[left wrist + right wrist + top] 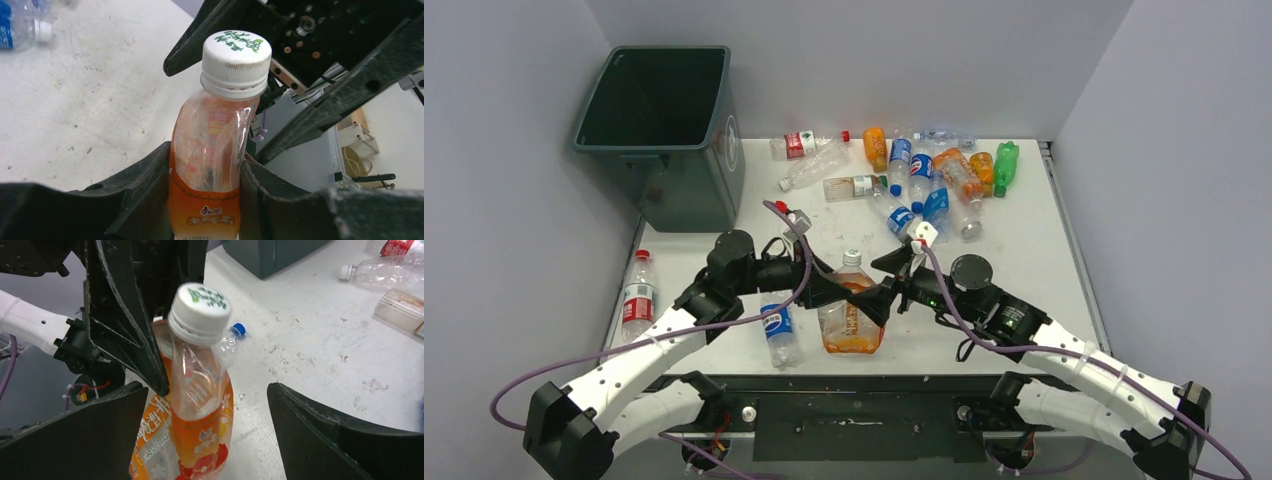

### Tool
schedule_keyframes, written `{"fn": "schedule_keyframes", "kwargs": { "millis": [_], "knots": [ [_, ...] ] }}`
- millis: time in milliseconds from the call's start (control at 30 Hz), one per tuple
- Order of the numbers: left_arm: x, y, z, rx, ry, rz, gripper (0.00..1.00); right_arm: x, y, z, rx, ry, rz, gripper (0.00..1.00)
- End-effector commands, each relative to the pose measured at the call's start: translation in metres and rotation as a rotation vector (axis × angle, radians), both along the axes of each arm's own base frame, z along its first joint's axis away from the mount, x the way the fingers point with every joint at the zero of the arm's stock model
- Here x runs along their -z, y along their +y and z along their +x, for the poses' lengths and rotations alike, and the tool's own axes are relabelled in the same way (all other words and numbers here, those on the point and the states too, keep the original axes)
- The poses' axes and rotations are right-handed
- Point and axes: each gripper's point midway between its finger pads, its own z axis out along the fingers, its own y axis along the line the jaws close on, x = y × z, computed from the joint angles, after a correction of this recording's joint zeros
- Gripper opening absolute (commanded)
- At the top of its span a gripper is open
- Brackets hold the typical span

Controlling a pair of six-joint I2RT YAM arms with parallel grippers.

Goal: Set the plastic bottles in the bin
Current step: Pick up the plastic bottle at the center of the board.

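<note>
The left arm's fingers [150,185] are closed on an orange-labelled bottle [212,145], one pressing each side of its body just below the clear shoulder, so the bottle stands upright with its white cap on top. The right arm's fingers [310,420] are spread wide on either side of the same bottle. One is well clear of it, and the right wrist view does not settle whether the other touches the label. The bottle is held up in the air above the worktop [1024,240], between the two wrists. The bin [664,130] is at the far left corner, mouth open upward, and only its dark inner walls show. Most of the plastic bottles [924,175] lie in a heap along the far edge. One blue-labelled bottle [777,330] lies just beside the left arm, and a red-labelled bottle [637,295] lies at the left edge. Bare worktop stretches between the gripped bottle and the heap, and along the right side. Walls close in on the left, right and far sides.
</note>
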Motion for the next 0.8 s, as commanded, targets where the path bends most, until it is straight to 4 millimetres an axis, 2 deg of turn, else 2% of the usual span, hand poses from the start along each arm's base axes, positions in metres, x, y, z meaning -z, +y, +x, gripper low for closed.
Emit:
{"fn": "schedule_keyframes", "kwargs": {
  "millis": [0, 100, 233, 367, 600, 767],
  "knots": [
    [-0.067, 0.006, 0.0, -0.046, -0.199, -0.162, 0.13, -0.037, -0.006, -0.006, 0.015, -0.015, 0.124, 0.99],
    [-0.086, 0.012, -0.003, -0.07, -0.254, -0.213, 0.09, -0.039, -0.011, -0.012, 0.006, 0.015, 0.173, 0.9],
    [-0.108, 0.019, -0.009, -0.08, -0.312, -0.277, 0.07, -0.037, -0.015, -0.019, -0.065, 0.08, 0.263, 0.9],
    [-0.125, 0.02, -0.017, -0.055, -0.33, -0.356, 0.06, -0.038, -0.013, -0.035, -0.193, 0.137, 0.362, 0.9],
    [-0.138, 0.012, -0.018, -0.004, -0.287, -0.428, 0.06, -0.045, -0.001, -0.05, -0.338, 0.192, 0.488, 0.97],
    [-0.14, 0.01, -0.016, -0.002, -0.276, -0.435, 0.05, -0.043, 0.004, -0.052, -0.362, 0.198, 0.499, 0.64]
  ]
}}
